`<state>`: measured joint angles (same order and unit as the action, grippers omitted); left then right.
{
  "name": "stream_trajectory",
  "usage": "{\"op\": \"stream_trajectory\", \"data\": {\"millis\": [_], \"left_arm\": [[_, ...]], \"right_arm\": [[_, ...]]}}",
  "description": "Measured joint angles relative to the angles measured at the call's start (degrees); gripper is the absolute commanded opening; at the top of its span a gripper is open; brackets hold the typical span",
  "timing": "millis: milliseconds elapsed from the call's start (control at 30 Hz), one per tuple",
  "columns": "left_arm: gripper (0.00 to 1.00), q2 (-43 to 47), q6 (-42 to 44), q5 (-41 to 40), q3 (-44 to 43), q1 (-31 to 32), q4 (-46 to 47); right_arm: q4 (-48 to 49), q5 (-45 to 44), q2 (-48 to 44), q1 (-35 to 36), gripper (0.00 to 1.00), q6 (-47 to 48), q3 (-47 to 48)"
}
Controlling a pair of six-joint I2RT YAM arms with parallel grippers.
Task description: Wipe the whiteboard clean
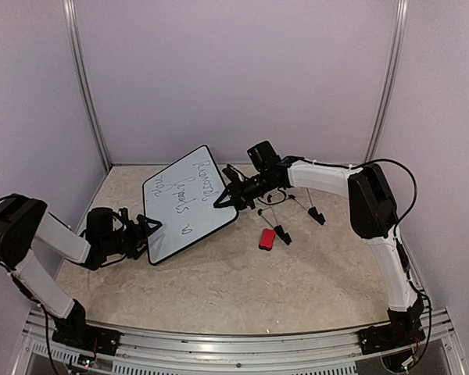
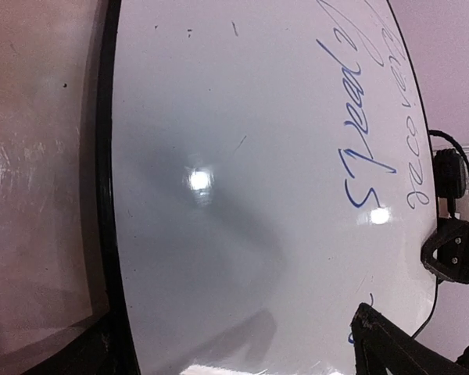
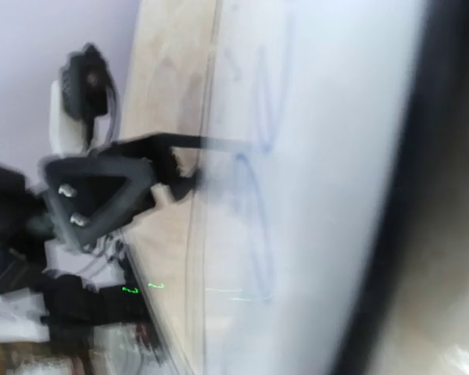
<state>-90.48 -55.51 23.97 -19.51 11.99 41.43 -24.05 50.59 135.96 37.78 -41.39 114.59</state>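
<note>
The whiteboard is tilted between my two grippers, with dark handwriting on its upper half. My left gripper is open at its lower left edge. In the left wrist view the board's face fills the frame, with one of my fingers lying over it at the bottom right. My right gripper is closed on the board's right edge. The right wrist view is blurred, with the board very close and the left gripper on the far edge. A small red eraser block lies on the table right of the board.
Thin grey stand legs with black feet lie under my right arm, just behind the eraser. Pale walls and metal posts close in the back and sides. The beige tabletop runs to the near rail.
</note>
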Motion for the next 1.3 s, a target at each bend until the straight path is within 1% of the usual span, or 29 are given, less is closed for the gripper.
{"op": "stream_trajectory", "data": {"millis": [67,133,233,333,467,633,667,767,933,1200,1300], "left_arm": [[0.95,0.00,-0.09,0.02,0.15,-0.07,0.20],[0.95,0.00,-0.02,0.04,0.26,-0.07,0.42],[0.98,0.13,-0.44,0.55,1.07,-0.31,1.70],[0.99,1.27,-1.97,2.19,4.00,-1.16,4.90],[0.99,4.76,-3.74,3.78,7.91,-1.86,6.12],[0.99,8.11,-4.20,4.72,9.25,-2.71,6.54],[0.99,8.26,-4.31,4.98,9.25,-3.04,6.99],[0.99,8.24,-4.74,5.68,9.25,-3.74,8.17],[0.99,8.22,-5.18,6.75,9.29,-5.18,9.60],[0.99,7.78,-5.35,8.35,8.50,-7.63,10.10],[0.96,5.16,-7.04,9.55,7.65,-8.48,14.05]], "right_arm": [[0.44,1.75,-0.15,-0.35,0.00,-2.75,-0.52],[2.82,2.56,-0.63,-0.46,0.00,-1.70,-1.42],[4.85,2.49,-1.53,-0.46,0.00,-3.96,-4.07],[6.95,3.19,-1.77,-0.87,0.00,-6.25,-6.60],[10.84,4.52,-1.84,-1.49,0.00,-9.18,-9.18],[18.71,5.33,-2.58,-1.86,0.00,-13.84,-13.81],[21.46,5.75,-2.78,-1.90,0.00,-15.74,-15.34],[25.59,6.58,-2.80,-2.08,0.00,-19.39,-16.81],[28.24,6.56,-3.39,-2.45,0.00,-24.15,-16.87],[31.12,6.82,-6.36,-3.08,0.00,-26.86,-17.22],[32.35,7.19,-8.35,-3.08,0.00,-26.93,-18.45]]}}
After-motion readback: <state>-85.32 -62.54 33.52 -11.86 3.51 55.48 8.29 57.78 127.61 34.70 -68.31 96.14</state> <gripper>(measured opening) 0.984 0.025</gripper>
